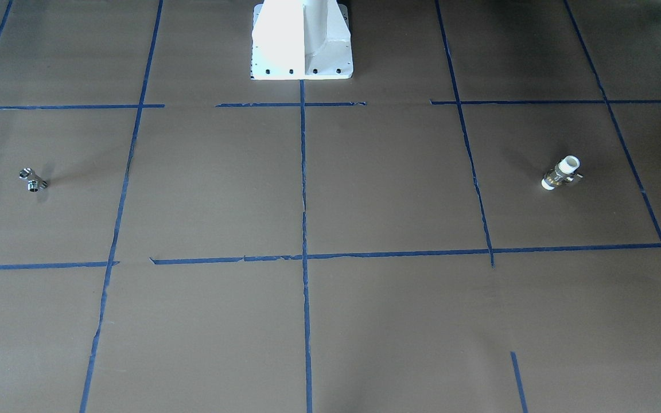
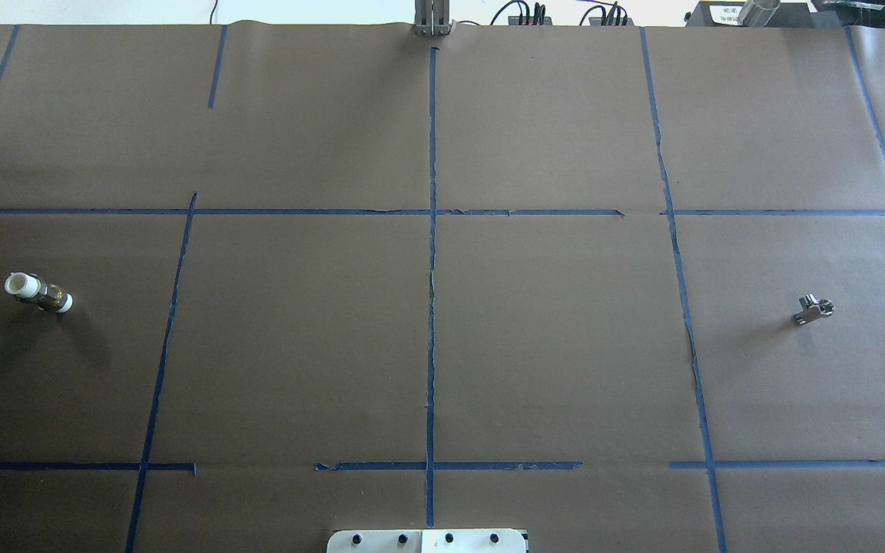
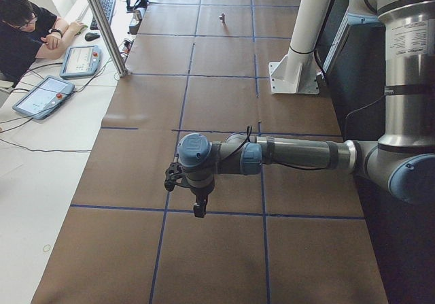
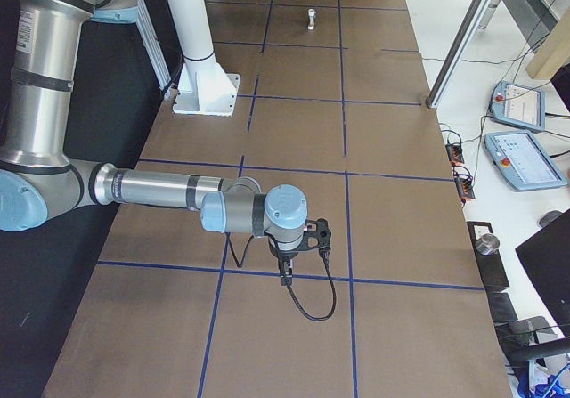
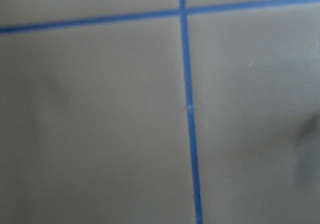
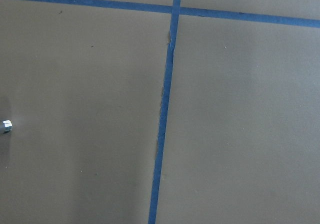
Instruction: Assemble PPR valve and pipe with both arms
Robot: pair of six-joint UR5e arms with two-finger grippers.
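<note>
The left gripper shows only in the view from the table's left end, hanging fingers-down off the near arm above the table. Whether its jaws are wide or narrow cannot be told from there. The right gripper is the same case: it shows only from the right end, pointing down over the brown paper, and its opening cannot be told. Neither holds anything that can be seen.

Inward from them, the two parts lie well apart at opposite ends of the table, each on its own arm's side. The PPR valve lies on the robot's left. Its long axis runs mostly along the table's length, with the wider white end outward and slightly farther from the robot's base. The left arm is clearly the nearer one to it. The pipe lies on the robot's right, so it belongs to the right arm. A bright metal speck at the left edge of the right wrist view may be that fitting, but too little shows to be sure.

Judging from this, nothing is yet grasped. Each arm probably has to reach inward to its own part and line its fingers across the part's axis.
</note>
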